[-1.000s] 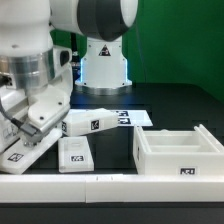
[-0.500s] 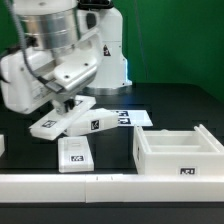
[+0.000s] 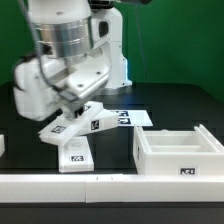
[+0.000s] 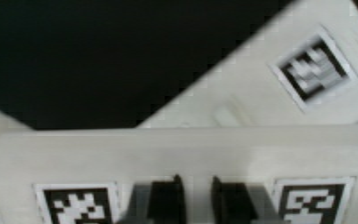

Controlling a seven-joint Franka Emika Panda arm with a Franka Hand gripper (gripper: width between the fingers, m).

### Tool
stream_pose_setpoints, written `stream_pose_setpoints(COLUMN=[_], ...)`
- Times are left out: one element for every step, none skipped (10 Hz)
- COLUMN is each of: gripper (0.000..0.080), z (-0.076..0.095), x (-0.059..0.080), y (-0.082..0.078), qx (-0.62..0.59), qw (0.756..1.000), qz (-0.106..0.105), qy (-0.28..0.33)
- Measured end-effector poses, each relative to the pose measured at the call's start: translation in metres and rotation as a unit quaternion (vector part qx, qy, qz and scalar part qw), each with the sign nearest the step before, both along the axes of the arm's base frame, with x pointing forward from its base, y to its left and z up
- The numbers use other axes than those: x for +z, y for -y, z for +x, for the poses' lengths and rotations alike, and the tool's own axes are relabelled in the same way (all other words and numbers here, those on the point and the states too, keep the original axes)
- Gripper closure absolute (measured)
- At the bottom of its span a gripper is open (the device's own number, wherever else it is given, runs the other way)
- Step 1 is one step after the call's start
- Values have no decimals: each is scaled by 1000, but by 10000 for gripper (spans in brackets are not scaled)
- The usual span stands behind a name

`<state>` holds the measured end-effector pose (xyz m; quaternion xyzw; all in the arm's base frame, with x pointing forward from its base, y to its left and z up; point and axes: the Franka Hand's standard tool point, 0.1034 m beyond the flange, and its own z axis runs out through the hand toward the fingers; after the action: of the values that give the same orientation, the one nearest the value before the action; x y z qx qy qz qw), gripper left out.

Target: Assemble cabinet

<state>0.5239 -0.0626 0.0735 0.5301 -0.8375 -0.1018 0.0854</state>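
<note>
We see the gripper (image 3: 65, 118) right at a tagged cabinet panel (image 3: 95, 122) — clamped between its fingers — with a smaller panel (image 3: 75, 153) near it.

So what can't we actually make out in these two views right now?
- Exterior view: the fingertips of the gripper are hidden by the wrist and the tilted white panel, so open or shut cannot be told from this view alone.
- Exterior view: the front wall of the open box part hides its floor.
- Wrist view: blurred, so the tag is unreadable and the frame cuts off the panel edges.
</note>
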Motion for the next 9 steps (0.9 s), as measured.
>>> stream_pose_setpoints(gripper=[733, 733, 733, 733, 733, 733, 733, 733, 733], z=[-8, -13, -13, -13, -13, -12, -8, -8, -14], x=[2, 7, 8, 7, 7, 9, 27, 45, 53], y=[-17, -30, -27, -25, -25, -25, -31, -45, -56], qx=[102, 164, 166, 217, 248, 287, 378, 459, 517], qw=[995, 985, 985, 974, 966, 955, 922, 884, 850], qz=[23, 45, 43, 57, 66, 74, 80, 94, 101], qy=[-5, -17, -17, -13, -10, -8, -5, 14, 15])
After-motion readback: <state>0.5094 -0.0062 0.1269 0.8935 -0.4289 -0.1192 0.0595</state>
